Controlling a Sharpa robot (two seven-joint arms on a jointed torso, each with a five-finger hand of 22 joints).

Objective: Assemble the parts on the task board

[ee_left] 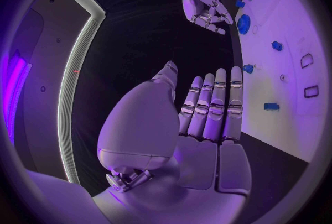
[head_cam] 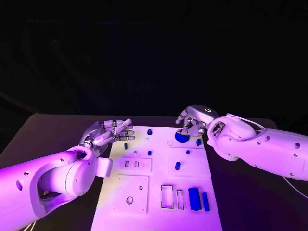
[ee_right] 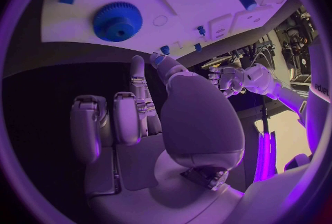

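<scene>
Hands (head_cam: 114,132) (head_cam: 193,121) empty — flanking board's (head_cam: 160,192) far edge.

Blue gear (head_cam: 182,137) sits just beside right robot hand (head_cam: 193,121).

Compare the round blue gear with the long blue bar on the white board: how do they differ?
The gear is round and toothed; the bar is straight and narrow. The gear lies at the board's far end beside the right hand; the bar lies at its near end, away from both hands. Both are blue, and neither is held.
</scene>
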